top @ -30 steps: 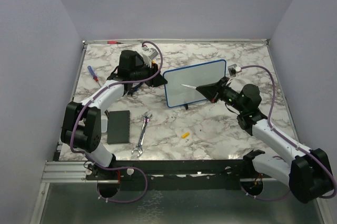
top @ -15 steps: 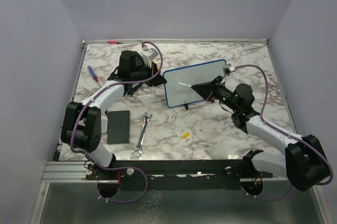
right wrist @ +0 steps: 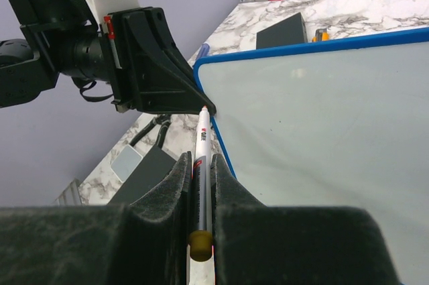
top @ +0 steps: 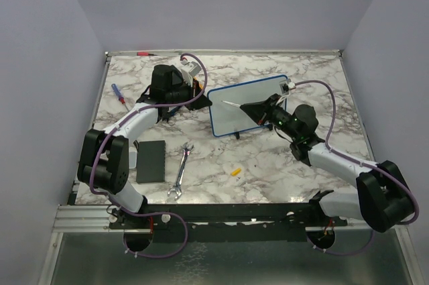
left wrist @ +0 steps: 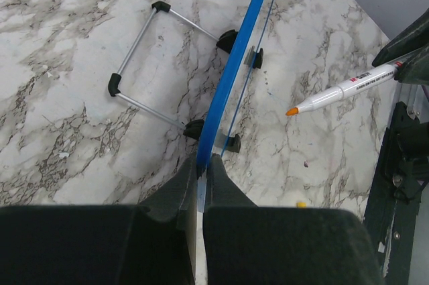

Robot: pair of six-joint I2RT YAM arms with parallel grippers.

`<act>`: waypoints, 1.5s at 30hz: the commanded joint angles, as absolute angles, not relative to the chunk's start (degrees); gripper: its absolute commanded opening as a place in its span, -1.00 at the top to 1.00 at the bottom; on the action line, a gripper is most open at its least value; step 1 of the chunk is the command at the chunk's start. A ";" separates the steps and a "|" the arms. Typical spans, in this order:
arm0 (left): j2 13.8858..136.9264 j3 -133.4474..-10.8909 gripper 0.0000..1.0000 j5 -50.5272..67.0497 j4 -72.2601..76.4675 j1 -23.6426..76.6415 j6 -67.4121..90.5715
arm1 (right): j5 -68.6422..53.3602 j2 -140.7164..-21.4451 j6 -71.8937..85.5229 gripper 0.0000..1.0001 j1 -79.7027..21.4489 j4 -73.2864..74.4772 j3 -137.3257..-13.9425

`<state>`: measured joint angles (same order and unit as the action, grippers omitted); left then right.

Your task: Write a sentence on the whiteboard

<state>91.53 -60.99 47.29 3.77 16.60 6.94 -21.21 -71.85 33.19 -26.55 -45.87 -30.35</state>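
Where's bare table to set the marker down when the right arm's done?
Bare marble lies behind the whiteboard up to the back rail, and in front of it between the wrench and the small yellow piece. Crowded: the board's left edge, where the left gripper clamps it and the right gripper holds the marker.

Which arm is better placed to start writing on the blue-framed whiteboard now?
Right. The right gripper grips a white orange-tipped marker pointed at the small blue-framed whiteboard; the left gripper clamps its edge.

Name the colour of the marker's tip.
The marker's tip is orange, clearest in the left wrist view.
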 commanded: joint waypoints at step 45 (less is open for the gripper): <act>90.17 -59.59 1.00 46.85 3.60 17.22 5.73 | -12.34 -80.62 31.58 0.99 -29.17 -52.07 -34.53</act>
<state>91.31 -60.51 47.29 4.56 16.73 6.55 -14.81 -79.48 32.95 -28.69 -50.96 -32.75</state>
